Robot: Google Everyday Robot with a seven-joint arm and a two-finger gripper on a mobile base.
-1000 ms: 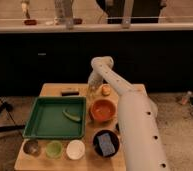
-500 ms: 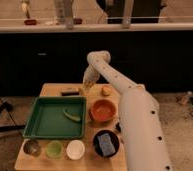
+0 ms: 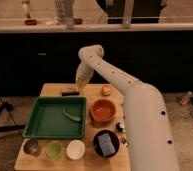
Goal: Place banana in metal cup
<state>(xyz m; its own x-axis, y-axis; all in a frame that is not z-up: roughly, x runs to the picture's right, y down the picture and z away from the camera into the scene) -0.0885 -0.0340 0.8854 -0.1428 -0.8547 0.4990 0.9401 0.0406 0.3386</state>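
The gripper [image 3: 82, 86], fingers together, hangs over the table's [image 3: 50, 90] far edge just beside a dark bar [image 3: 70, 92]. Whether the pale sliver at its tip is the banana cannot be told. The metal cup [image 3: 31, 146] (front left corner) stands well apart.

No readable text.
No lettering on the counter [image 3: 50, 91]; the gripper [image 3: 80, 86] hangs closed above its far edge.
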